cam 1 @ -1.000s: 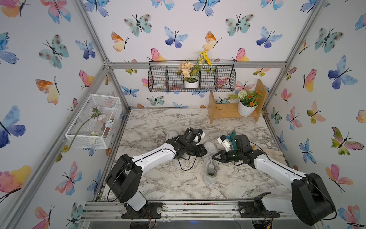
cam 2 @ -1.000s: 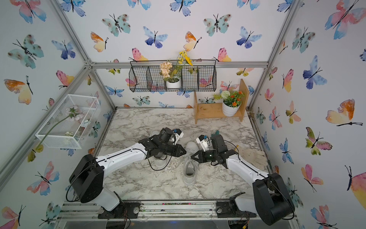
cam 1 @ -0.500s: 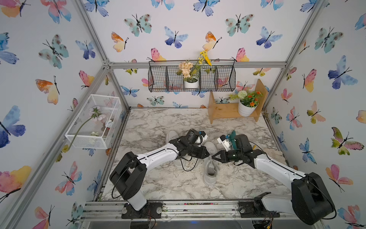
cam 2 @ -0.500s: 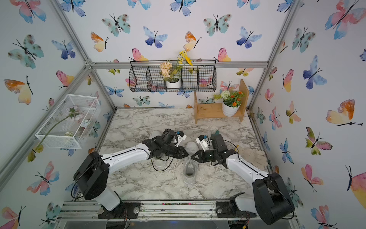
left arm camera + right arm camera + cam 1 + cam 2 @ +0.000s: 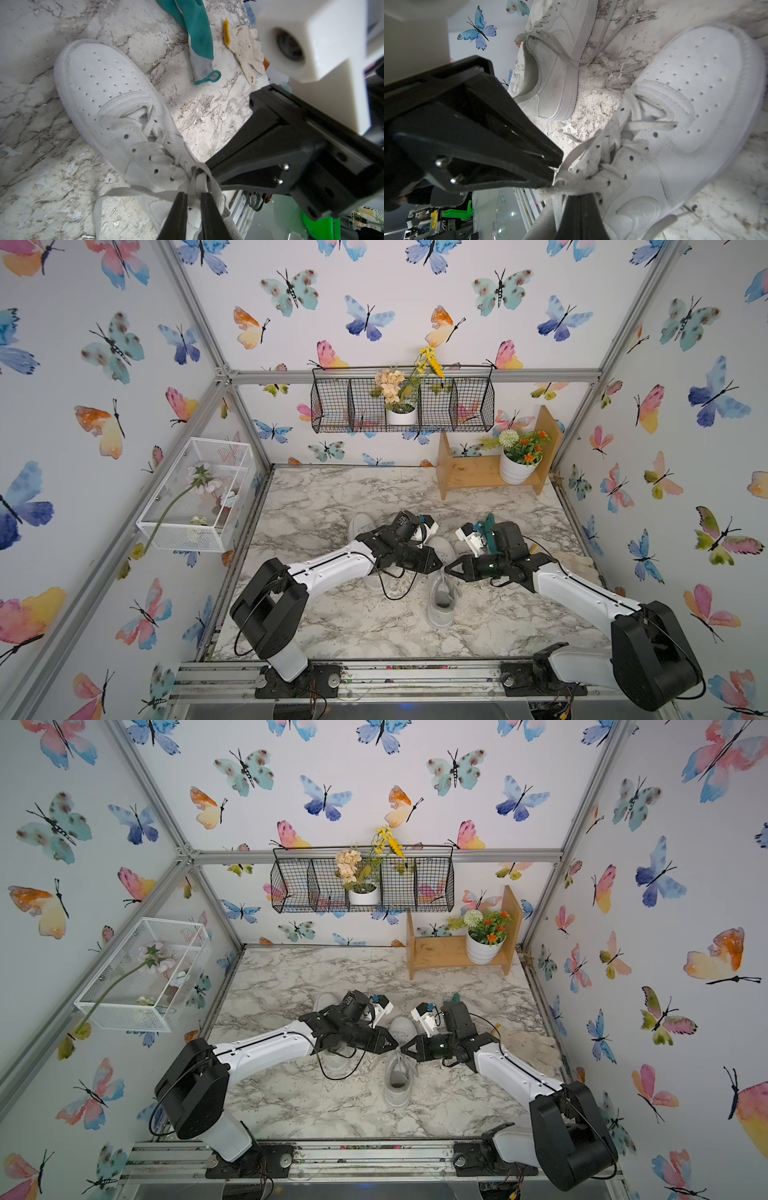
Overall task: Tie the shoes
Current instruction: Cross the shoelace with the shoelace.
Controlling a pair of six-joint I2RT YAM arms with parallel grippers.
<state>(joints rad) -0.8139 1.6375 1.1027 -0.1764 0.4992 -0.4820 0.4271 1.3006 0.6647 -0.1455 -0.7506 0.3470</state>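
Note:
One white shoe (image 5: 441, 601) (image 5: 395, 1081) lies at centre front in both top views, toe pointing away. The other shoe (image 5: 360, 526) (image 5: 556, 62) sits partly under my left arm. Both grippers meet tip to tip over the near shoe's laces (image 5: 158, 158) (image 5: 610, 145). My left gripper (image 5: 437, 566) (image 5: 193, 194) has its jaws a narrow gap apart, not gripping the lace. Facing it, my right gripper (image 5: 449, 570) (image 5: 581, 195) is shut on a bunch of lace at the top eyelets. A loose lace end (image 5: 124, 190) trails onto the marble.
A teal-green glove (image 5: 197, 31) and a beige glove (image 5: 247, 49) (image 5: 577, 566) lie to the right of the shoes. At back right a wooden shelf (image 5: 469, 477) holds a flower pot (image 5: 517, 470). A black wire basket (image 5: 332, 406) hangs on the back wall. A white wire box (image 5: 178, 531) hangs on the left wall.
My left gripper has moved right and slightly nearer, bringing its tip against the right gripper over the near shoe. The right arm has stayed put.

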